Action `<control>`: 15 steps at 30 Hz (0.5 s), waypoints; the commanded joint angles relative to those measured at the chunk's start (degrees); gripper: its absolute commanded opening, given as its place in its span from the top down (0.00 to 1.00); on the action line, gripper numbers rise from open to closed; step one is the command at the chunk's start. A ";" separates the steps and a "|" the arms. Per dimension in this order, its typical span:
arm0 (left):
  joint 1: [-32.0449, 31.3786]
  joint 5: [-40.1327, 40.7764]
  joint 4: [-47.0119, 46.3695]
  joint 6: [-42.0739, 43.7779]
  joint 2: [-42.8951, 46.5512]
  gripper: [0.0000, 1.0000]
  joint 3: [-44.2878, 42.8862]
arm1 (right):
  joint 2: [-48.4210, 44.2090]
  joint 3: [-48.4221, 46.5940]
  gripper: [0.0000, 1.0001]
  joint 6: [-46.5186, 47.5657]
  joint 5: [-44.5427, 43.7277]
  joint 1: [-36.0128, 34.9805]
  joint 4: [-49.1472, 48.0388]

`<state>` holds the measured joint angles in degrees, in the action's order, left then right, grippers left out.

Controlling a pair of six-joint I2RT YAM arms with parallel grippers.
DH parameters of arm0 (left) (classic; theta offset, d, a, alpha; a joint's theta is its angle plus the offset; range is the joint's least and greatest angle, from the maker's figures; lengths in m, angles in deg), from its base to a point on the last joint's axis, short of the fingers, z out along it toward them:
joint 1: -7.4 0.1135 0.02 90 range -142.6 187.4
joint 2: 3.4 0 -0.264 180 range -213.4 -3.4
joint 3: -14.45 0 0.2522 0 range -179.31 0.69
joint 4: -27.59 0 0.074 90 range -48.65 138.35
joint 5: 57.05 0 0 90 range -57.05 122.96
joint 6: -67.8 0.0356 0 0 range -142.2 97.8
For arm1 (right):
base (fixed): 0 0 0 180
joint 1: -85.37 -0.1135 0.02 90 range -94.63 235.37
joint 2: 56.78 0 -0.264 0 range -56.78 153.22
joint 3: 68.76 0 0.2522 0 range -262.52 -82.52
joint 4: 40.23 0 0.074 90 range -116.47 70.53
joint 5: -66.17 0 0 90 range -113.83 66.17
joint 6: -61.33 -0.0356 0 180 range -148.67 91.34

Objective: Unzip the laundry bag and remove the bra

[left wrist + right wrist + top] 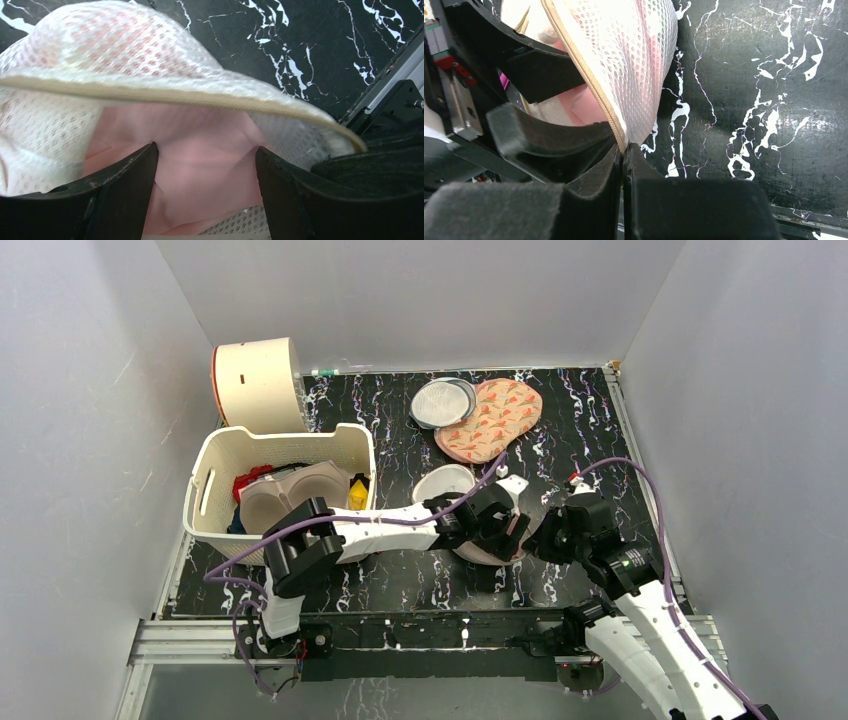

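The beige mesh laundry bag lies mid-table with its rim zipper open. In the left wrist view its mesh dome arches over the pink bra, which sits inside the opening. My left gripper is open and reaches into the bag, with a finger on each side of the bra. My right gripper is shut on the bag's zipper rim, pinching it at its fingertips and holding that edge up. The bra shows through the gap. The bag's bra drawing is hidden.
A white basket with clothes and a beige moulded bra stands at the left, with a round cream container behind it. A grey round mesh pouch and an orange-patterned pouch lie at the back. A metal rail edges the right side.
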<state>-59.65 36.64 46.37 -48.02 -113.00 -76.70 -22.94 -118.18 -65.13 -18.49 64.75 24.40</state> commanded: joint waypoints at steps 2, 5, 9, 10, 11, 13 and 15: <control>-2.08 3.73 1.89 -1.43 -1.06 0.27 -5.33 | -1.51 0.05 1.00 0.87 0.50 -0.24 -2.74; -2.69 8.86 2.58 -1.64 -2.48 0.15 -6.77 | -1.70 0.17 1.00 0.93 0.93 -0.22 -3.14; -3.00 15.39 2.66 -1.31 -4.78 0.10 -7.49 | -1.69 0.09 1.00 1.21 1.33 -0.25 -3.15; -2.99 16.82 2.67 -1.33 -5.23 0.09 -7.47 | -1.88 0.19 1.00 1.33 1.37 -0.27 -3.15; -3.00 17.83 2.15 -1.33 -5.55 0.08 -7.07 | -2.05 0.27 1.00 1.30 1.30 -0.23 -3.15; -2.98 19.01 -0.22 -1.03 -5.74 0.07 -5.31 | -2.36 0.34 1.00 1.23 1.14 -0.24 -3.33; -2.99 20.55 -1.49 -0.68 -6.36 0.11 -3.90 | -2.46 0.29 1.00 1.15 0.84 -0.24 -3.60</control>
<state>-62.22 51.24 47.39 -48.87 -118.55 -82.09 -24.23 -117.37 -63.82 -19.04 64.86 24.79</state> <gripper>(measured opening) 0.923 0.012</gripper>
